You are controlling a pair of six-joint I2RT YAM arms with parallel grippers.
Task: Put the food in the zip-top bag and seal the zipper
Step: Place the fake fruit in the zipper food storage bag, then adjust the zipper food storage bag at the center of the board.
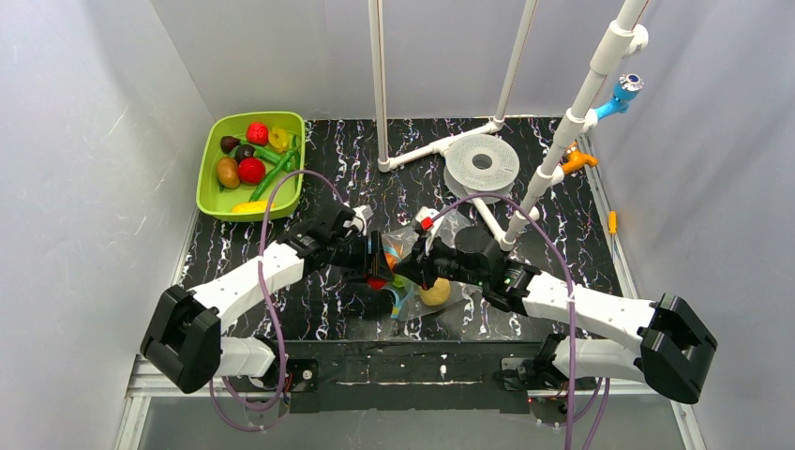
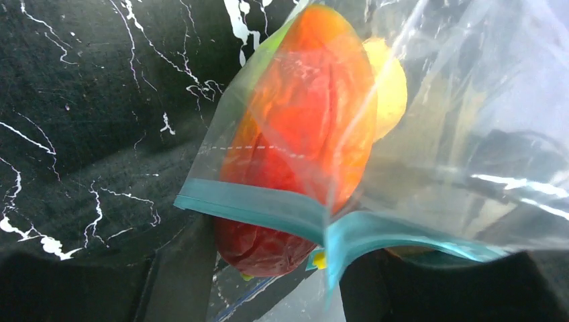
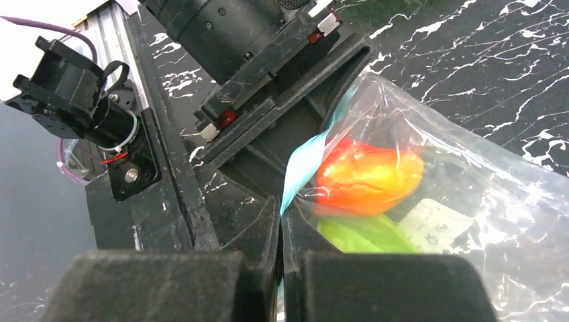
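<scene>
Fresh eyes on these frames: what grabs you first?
The clear zip-top bag mid-table, pinched at its light-blue zipper by the right claw. The left claw is at its mouth, and a vivid orange-red food piece glows through the plastic. Next comes the lime-green tray of toy produce in the far-left corner.
</scene>
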